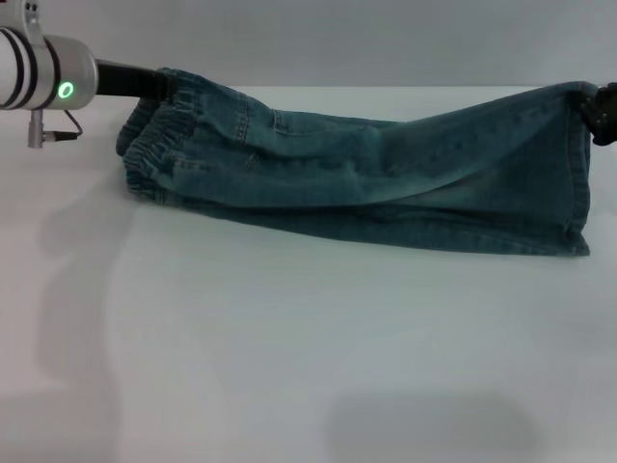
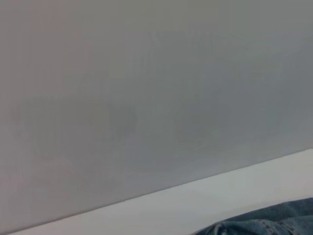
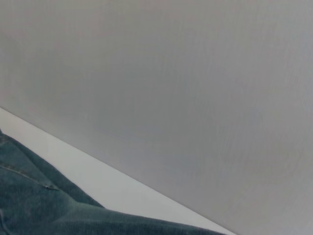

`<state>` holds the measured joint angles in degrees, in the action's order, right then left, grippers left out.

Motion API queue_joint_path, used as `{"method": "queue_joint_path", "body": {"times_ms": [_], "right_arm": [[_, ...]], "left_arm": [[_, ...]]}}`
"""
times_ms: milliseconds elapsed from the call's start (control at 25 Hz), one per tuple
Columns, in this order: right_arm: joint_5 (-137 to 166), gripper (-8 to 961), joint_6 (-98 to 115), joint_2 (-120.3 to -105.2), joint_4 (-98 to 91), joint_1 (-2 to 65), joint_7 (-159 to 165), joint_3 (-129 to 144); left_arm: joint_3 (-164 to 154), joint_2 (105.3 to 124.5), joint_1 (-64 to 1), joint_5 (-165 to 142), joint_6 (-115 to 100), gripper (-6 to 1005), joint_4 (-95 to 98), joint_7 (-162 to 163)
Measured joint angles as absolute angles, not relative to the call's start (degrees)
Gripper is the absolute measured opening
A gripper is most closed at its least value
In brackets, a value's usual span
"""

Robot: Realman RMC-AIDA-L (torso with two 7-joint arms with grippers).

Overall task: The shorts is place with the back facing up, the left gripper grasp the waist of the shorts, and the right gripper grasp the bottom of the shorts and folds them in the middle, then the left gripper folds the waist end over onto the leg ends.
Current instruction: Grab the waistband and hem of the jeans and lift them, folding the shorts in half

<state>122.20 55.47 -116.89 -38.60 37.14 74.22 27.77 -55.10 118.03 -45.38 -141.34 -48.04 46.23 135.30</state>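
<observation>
Left pincer [image 1: 166, 85] pinches waist end [image 1: 159, 145]; right pincer [image 1: 596, 111] pinches shorts [image 1: 386, 174] hem

Silver-white left arm [image 1: 43, 72] with black bands, green light, thin cable.

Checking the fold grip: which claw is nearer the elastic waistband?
Left. The left claw is at the elastic waistband of the shorts; the right claw is across the table at the hem.
</observation>
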Motion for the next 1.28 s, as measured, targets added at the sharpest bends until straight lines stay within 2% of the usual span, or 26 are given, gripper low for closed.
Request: {"method": "queue_joint_path", "body": {"times_ms": [960, 1000, 1280], "right_arm": [[122.16, 166, 46.98, -118.26, -35.73, 37.57, 74.07, 31.49], [122.16, 200, 46.65, -118.28, -35.73, 37.59, 74.08, 31.56], [120.76, 428, 44.37, -118.44, -35.72, 37.62, 74.08, 32.18]], "left_arm": [[-60.10, 118.09, -44.83, -140.39, -42.08, 142, 44.75, 138.69], [-60.13, 118.09, -44.67, -140.41, -41.97, 143, 44.76, 138.91], [-60.13, 118.10, -44.42, -140.25, -41.03, 429, 44.97, 138.58]]}}
